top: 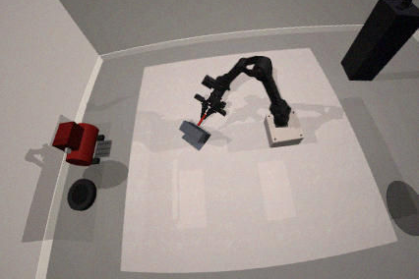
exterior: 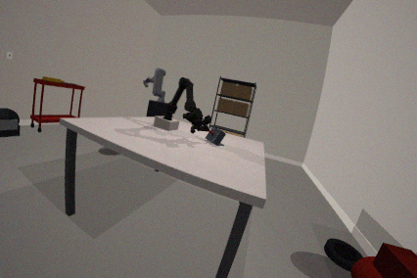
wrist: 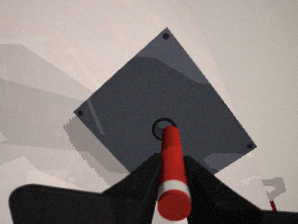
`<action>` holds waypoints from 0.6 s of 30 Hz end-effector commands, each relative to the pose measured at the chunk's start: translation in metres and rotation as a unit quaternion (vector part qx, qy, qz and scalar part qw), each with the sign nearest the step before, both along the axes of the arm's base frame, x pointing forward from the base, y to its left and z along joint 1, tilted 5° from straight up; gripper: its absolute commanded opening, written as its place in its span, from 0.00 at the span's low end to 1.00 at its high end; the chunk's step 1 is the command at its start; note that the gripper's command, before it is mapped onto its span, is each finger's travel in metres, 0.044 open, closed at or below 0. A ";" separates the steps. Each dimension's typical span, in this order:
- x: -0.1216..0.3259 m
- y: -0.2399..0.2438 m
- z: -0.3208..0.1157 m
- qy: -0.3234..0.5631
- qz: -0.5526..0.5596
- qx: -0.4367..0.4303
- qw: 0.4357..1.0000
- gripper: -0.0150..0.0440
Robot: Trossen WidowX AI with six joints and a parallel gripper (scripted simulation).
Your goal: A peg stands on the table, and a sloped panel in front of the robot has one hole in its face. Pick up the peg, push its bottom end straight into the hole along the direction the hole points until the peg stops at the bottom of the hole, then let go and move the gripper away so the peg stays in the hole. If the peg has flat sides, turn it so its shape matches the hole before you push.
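Observation:
A red round peg (top: 202, 120) (wrist: 172, 155) with a white band near its top end is held tilted between the fingers. My gripper (top: 205, 114) (wrist: 171, 161) is shut on it. The dark grey sloped panel (top: 196, 136) (exterior: 215, 136) (wrist: 135, 95) stands on the table in front of the arm. The dark-ringed hole (wrist: 158, 128) shows in its face in the wrist view. The peg's bottom end overlaps the ring's lower right side in that view; whether it touches the face or is in the hole, I cannot tell.
The panel stands on the white table (top: 221, 230) (exterior: 206, 161). The arm's pale base block (top: 285, 136) (exterior: 165, 122) is to the right of the panel in the top view. A red machine (top: 81, 143) and a black tyre (top: 82, 195) lie off the table.

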State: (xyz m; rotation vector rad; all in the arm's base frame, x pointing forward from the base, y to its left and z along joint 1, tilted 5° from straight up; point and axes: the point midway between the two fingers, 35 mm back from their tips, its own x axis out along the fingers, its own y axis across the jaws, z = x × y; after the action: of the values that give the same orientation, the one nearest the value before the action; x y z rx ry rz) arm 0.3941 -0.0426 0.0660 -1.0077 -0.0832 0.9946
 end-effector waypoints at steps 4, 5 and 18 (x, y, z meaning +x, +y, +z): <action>0.001 0.004 -0.005 0.005 -0.001 0.001 1.000 0.25; 0.001 0.003 -0.004 0.004 -0.001 0.001 1.000 0.25; 0.001 0.002 -0.002 0.000 0.000 0.000 1.000 0.25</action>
State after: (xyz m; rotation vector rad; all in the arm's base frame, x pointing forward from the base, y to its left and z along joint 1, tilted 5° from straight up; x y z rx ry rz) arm 0.3952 -0.0399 0.0636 -1.0026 -0.0808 0.9957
